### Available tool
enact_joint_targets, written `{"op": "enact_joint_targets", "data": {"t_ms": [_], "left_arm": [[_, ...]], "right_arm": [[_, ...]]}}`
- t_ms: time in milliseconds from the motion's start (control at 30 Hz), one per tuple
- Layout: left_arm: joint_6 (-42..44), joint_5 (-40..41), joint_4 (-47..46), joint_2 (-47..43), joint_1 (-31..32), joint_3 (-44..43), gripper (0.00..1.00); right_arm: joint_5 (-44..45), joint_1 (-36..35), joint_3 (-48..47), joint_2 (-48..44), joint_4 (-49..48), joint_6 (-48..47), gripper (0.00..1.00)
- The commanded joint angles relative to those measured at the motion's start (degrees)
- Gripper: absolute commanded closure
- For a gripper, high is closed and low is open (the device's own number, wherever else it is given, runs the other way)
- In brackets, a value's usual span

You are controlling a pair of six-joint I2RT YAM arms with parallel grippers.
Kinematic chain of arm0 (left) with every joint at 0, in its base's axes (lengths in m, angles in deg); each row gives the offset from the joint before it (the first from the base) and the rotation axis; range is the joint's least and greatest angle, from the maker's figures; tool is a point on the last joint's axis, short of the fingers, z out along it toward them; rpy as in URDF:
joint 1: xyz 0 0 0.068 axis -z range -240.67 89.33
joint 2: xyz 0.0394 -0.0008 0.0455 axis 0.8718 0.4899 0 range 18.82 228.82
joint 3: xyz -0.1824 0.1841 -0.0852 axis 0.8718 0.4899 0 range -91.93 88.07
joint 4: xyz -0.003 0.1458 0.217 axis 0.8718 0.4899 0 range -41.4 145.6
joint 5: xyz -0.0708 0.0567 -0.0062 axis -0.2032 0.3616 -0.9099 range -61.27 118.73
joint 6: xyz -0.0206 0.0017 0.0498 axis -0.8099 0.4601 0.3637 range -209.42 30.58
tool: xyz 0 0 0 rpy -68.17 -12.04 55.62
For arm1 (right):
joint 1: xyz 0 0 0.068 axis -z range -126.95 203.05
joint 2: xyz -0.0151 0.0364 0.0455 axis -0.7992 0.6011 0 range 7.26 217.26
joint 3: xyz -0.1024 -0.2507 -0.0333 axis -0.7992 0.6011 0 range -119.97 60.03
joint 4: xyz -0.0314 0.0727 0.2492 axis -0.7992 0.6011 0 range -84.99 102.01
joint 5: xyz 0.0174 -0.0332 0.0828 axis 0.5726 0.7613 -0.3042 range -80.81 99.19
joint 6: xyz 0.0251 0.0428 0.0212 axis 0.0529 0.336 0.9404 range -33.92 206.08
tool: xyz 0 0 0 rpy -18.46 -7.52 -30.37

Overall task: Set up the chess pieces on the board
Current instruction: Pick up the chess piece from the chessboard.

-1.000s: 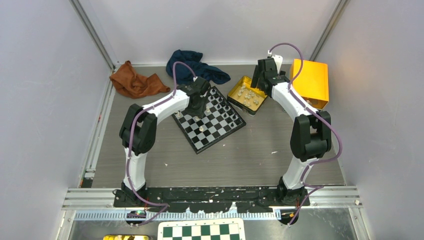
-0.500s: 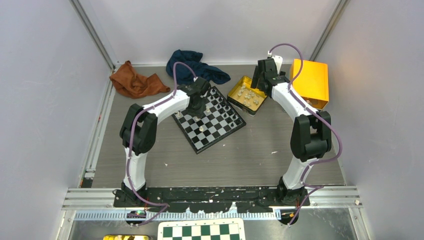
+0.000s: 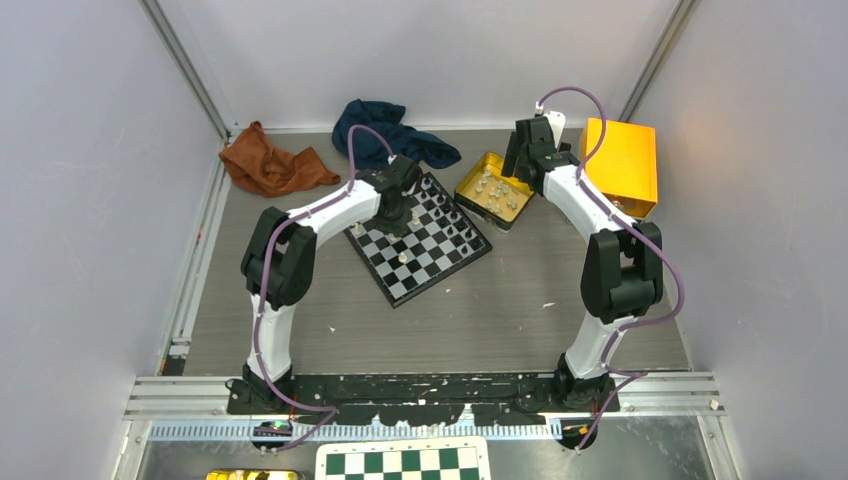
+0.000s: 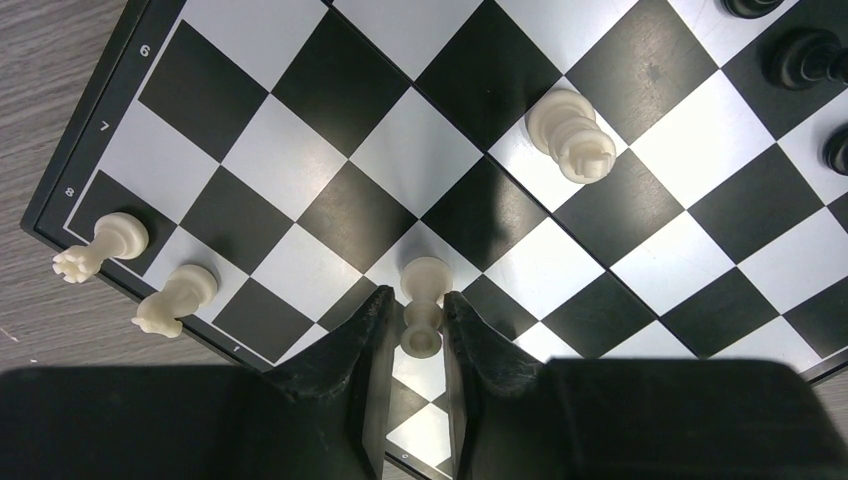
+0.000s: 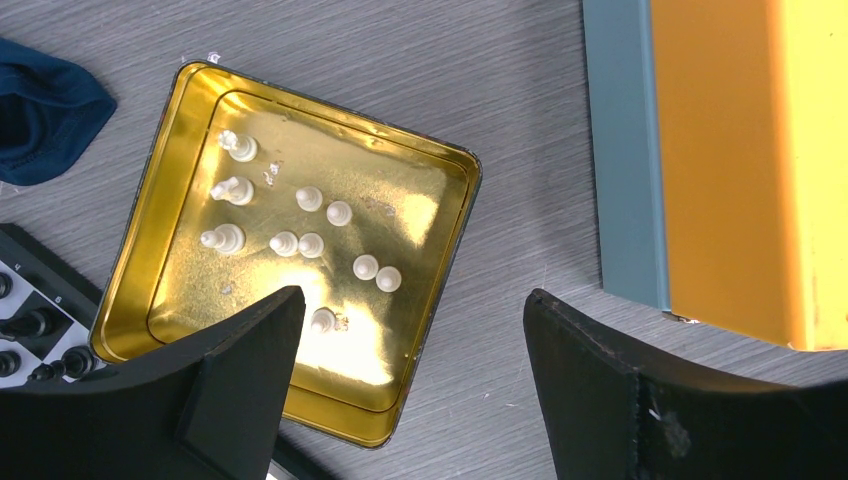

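Worktop (image 3: 500, 310): orange box (image 3: 622, 160) at the far right corner. Board (image 3: 432, 262) mid-worktop, skewed, black pieces (image 4: 805, 55) along one edge. Gold tin (image 5: 440, 200) between board and box, white pieces (image 5: 339, 212) inside; right jaws spread wide above it, empty. White pawn (image 4: 423, 300) upright near the board's edge; left jaws close on either side, contact unclear.

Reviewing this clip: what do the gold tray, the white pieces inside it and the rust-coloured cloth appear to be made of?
The gold tray looks like metal, glossy: bright glare and reflections on its floor. The white pieces seem moulded plastic, smooth cream, though too small to be sure. The rust-coloured cloth is soft matte fabric, crumpled in folds.
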Motion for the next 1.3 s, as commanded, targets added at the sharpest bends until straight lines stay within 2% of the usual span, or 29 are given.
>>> {"op": "enact_joint_targets", "data": {"t_ms": [0,367,1267], "left_arm": [[0.5,-0.4,-1.5,-0.2,0.1,-2.4,0.75],[0.5,-0.3,-1.3,-0.5,0.1,-2.3,0.81],[0.5,1.1,-0.8,-3.1,0.1,-0.3,0.86]], "right_arm": [[0.9,0.3,-0.7,-3.1,-2.3,0.3,0.14],[0.9,0.3,-0.8,-3.2,-2.3,0.1,0.14],[0.3,0.3,-1.0,-3.9,-1.4,0.2,0.14]]}}
